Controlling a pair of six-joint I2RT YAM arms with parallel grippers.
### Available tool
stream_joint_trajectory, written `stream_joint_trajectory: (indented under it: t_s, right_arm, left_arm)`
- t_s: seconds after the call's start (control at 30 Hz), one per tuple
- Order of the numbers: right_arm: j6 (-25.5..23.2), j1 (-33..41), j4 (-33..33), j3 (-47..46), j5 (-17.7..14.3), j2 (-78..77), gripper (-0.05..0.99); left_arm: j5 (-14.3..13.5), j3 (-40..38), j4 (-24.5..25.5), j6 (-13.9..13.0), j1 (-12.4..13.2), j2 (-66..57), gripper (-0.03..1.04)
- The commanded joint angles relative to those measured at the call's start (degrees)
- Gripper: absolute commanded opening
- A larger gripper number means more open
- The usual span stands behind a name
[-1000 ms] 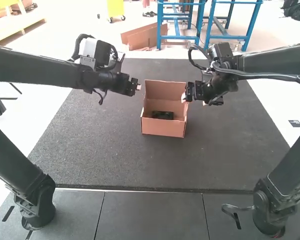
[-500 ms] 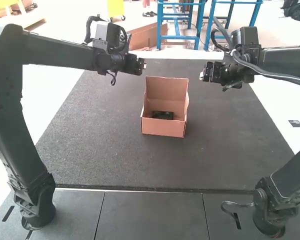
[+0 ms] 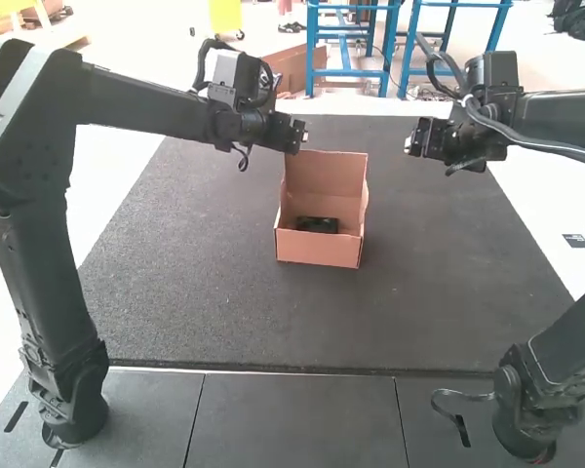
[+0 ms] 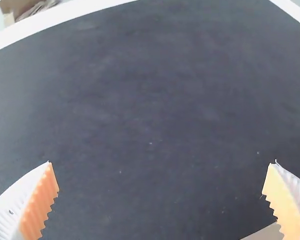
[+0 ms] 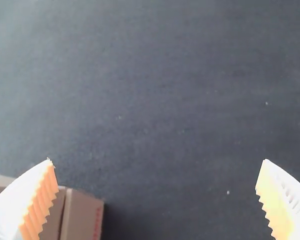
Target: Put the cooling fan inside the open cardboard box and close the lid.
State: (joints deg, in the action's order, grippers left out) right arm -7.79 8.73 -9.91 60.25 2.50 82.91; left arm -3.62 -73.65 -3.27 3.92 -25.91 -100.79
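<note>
The open cardboard box stands mid-mat, its lid flap upright at the back. The black cooling fan lies inside on the box floor. My left gripper hovers just above the lid's back left corner, open and holding nothing. In the left wrist view its orange pads spread wide over bare mat. My right gripper hangs open, to the right of the lid and a little behind it. Between its fingers in the right wrist view, a corner of the cardboard box shows.
The black mat covers the table around the box, with free room on all sides. Pale floor borders the mat at left and right. A flattened cardboard piece lies beyond the mat's far edge.
Both grippers have risen from the box's sides. The left one moved right to the lid's back left corner; the right one drew up and away to the right.
</note>
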Motion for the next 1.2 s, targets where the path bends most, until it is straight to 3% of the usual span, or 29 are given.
stream_joint_trajectory:
  t_s: [0.0,0.77,1.17]
  right_arm:
    - [-0.6,-1.3,0.4,-0.1,-0.2,-1.3,0.91]
    - [-1.9,-1.7,3.6,-0.7,1.5,-1.2,0.91]
    - [-1.8,-2.0,2.8,-0.7,2.5,-1.3,0.91]
  left_arm:
    - [-0.1,-2.3,-0.4,0.1,-0.8,-0.5,0.97]
    - [1.5,1.8,9.0,2.1,-2.0,1.4,0.97]
    - [1.5,9.0,6.1,2.4,-3.8,1.4,0.97]
